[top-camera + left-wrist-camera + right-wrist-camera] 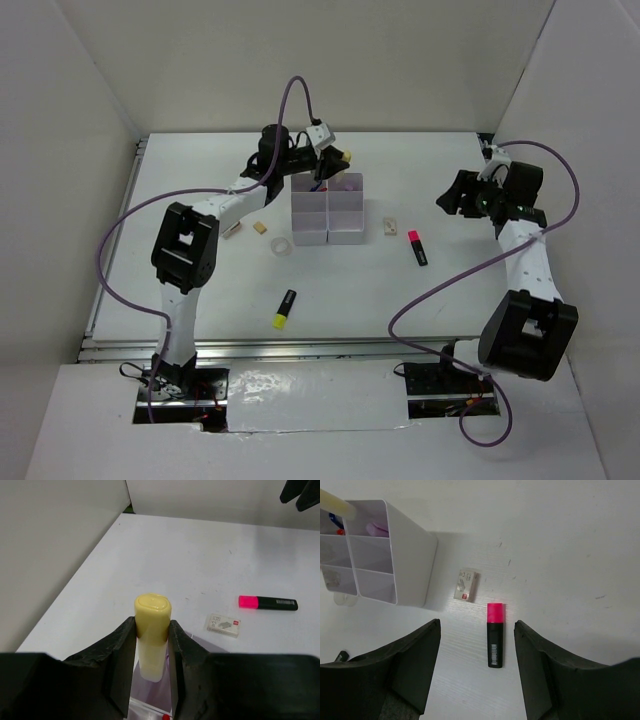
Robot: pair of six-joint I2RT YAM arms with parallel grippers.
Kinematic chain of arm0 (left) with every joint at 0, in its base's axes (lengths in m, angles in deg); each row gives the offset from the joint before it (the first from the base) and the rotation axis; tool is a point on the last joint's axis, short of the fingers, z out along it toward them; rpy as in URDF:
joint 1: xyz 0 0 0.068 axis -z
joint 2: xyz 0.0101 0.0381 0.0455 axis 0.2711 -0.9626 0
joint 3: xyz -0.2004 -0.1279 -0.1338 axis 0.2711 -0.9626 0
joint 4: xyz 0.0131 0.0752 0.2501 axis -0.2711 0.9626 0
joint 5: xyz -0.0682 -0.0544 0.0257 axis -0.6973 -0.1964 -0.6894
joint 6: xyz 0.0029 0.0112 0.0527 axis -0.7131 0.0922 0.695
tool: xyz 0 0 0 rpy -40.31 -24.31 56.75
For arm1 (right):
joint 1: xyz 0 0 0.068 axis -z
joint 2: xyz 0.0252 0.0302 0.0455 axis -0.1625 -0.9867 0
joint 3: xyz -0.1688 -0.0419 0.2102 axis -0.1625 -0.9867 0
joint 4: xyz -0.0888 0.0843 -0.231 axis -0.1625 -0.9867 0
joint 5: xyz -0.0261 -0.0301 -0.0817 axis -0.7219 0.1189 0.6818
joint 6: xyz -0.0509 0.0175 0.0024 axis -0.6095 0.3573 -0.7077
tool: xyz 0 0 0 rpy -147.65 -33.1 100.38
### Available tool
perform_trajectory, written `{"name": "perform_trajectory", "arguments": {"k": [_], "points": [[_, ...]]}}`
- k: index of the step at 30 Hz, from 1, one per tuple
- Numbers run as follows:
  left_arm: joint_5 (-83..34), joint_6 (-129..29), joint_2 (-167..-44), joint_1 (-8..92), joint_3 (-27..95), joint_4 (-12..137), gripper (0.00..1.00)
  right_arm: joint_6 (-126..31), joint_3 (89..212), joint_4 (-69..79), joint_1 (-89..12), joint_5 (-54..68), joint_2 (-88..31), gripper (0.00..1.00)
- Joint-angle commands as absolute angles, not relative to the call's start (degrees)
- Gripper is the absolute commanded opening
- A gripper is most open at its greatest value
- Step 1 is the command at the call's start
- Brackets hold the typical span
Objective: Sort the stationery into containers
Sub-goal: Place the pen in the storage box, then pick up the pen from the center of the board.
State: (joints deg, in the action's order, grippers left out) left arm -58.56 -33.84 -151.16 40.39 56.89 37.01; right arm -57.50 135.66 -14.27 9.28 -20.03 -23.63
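My left gripper is shut on the pale yellow stick and holds it above the far compartments of the white container block. A lilac tube lies in a far compartment, and a red pen tip shows in another. My right gripper is open and empty, above the pink-black highlighter lying on the table. The yellow-black highlighter, clear tape ring and tan eraser lie left of and in front of the block.
A small white staple box lies between the block and the pink highlighter. A small pale item lies left of the eraser. White walls enclose the table on the left, back and right.
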Motion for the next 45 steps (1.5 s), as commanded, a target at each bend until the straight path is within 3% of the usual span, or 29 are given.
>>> {"name": "perform_trajectory", "arguments": {"k": [1, 4, 5, 7, 14, 16, 22, 26, 36, 45], "points": [[-58.6, -31.9, -153.2, 39.7, 58.8, 36.7, 0.06, -58.5, 136.4, -16.9, 9.7, -19.6, -24.7, 0.67], [-58.0, -32.4, -153.1, 39.7, 58.2, 36.0, 0.20, -58.9, 137.1, -18.3, 9.7, -19.1, -25.2, 0.67], [-58.0, -32.9, -153.1, 39.7, 57.6, 35.8, 0.31, -59.0, 137.2, -18.4, 9.7, -18.7, -25.0, 0.67], [-58.1, -33.2, -152.5, 39.8, 56.8, 35.2, 0.42, -59.5, 137.4, -18.8, 9.5, -17.6, -25.1, 0.67], [-56.4, -36.5, -148.4, 40.0, 56.9, 32.5, 0.59, -63.0, 141.8, -26.0, 4.3, -8.2, -29.8, 0.62], [-55.9, -37.2, -146.0, 40.1, 56.8, 33.1, 0.69, -63.7, 143.3, -27.4, 2.0, -6.2, -31.9, 0.61], [-52.9, -38.0, -135.3, 39.7, 52.8, 34.7, 0.72, -64.8, 144.6, -30.6, -4.7, 1.8, -36.6, 0.60], [-47.6, -36.5, -124.2, 38.6, 48.8, 43.6, 0.71, -65.0, 145.2, -30.8, -8.5, 6.7, -41.3, 0.59], [-35.4, -38.0, -99.2, 31.5, 28.3, 57.2, 0.72, -65.9, 156.6, -37.1, -13.0, 12.7, -54.8, 0.59], [-31.4, -40.7, -90.7, 28.6, 19.3, 58.7, 0.72, -68.8, 161.9, -41.5, -13.2, 14.5, -62.8, 0.57]]}}
